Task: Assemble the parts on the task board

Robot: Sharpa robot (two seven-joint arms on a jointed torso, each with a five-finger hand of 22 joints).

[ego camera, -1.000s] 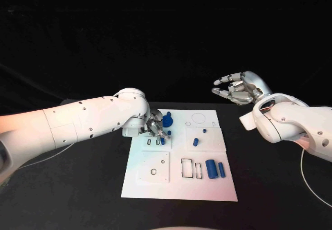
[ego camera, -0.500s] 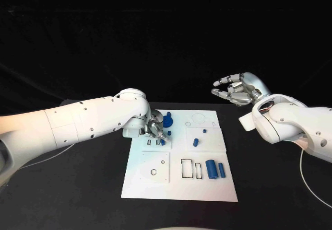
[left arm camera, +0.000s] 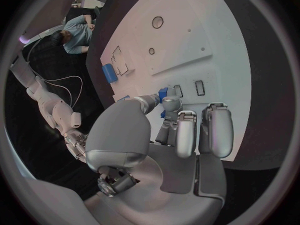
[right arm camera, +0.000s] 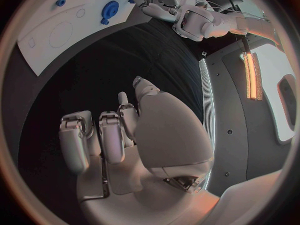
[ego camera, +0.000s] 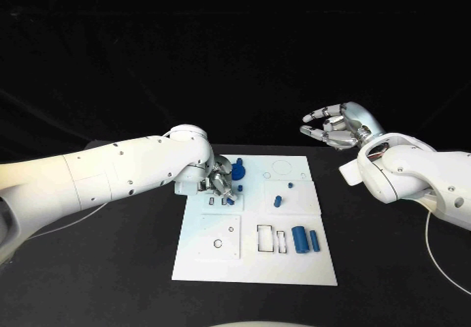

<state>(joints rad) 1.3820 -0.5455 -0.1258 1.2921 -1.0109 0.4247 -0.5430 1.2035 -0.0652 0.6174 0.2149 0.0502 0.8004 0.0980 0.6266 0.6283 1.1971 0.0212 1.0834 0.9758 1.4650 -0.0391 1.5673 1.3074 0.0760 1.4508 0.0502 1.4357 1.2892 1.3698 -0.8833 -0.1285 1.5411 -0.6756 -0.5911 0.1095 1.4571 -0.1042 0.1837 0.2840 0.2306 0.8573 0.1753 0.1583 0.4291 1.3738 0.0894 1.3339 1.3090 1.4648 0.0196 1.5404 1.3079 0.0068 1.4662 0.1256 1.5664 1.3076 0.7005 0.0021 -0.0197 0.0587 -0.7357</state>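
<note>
A small blue part (left arm camera: 164, 92) sat pinched in the fingertips of the left hand (ego camera: 218, 182), low over the slots at the far left of the white task board (ego camera: 221, 262). More blue parts lay on the board, two cylinders (ego camera: 305, 240) near its right edge. The right hand (ego camera: 337, 127) hung off the board's far right corner, fingers loosely curled, holding nothing.

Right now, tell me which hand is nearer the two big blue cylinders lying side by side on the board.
Left. The left hand is over the task board, up and left of the cylinders. The right hand is raised beyond the board's far right corner.
</note>
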